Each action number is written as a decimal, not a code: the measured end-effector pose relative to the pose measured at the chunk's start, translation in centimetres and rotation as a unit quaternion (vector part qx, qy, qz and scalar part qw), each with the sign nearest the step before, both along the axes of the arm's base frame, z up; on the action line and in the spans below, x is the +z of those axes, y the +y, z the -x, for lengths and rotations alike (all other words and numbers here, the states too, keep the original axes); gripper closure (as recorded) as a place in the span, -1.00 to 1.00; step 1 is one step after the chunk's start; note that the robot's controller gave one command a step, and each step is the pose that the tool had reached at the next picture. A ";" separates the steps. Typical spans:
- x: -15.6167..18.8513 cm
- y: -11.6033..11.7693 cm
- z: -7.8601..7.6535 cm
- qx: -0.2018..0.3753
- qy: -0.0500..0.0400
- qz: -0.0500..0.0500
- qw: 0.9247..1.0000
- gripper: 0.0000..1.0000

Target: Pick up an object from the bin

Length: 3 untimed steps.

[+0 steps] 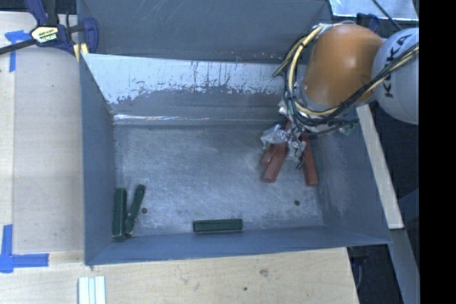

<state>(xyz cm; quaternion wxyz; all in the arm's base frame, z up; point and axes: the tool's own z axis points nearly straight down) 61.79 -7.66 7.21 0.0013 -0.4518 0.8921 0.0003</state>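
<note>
Bin (96, 153): grey metal, with sloping walls. The far wall is scratched and worn. The floor is scuffed pale and mostly bare.

Arm (402, 82): it reaches in over the bin's right rim, and its pale last link sits at the far right corner.

Orange cover (340, 67): a rounded dome on the wrist, looped about with dark cables (296, 85). It hangs above the right end of the far wall.

Gripper (291, 180): it is just below the dome, low over the right part of the floor and near the foot of the far wall. A small metal body sits where the two fingers meet.

Fingers (272, 166): small clear and metallic parts, just above reddish-brown blocks that lie loose on the bin floor. Bare floor shows between the blocks. Whether the tips touch the floor cannot be told.

Pair of green bars (119, 212): two dark green sticks lie side by side in the near left corner. They run roughly parallel and close together, with the right one slightly tilted. They are well apart from the gripper.

Single green bar (217, 226): a dark green stick lies flat along the foot of the near wall, about midway across. It is the nearest green bar to the fingers, yet clear of them.
</note>
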 end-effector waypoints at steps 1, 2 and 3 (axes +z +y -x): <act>0.9 0.0 0.1 0.000 0.002 0.000 1.000 1.00; 2.4 0.0 0.1 0.000 0.001 0.000 1.000 1.00; 3.8 0.0 0.0 0.000 0.000 0.000 1.000 1.00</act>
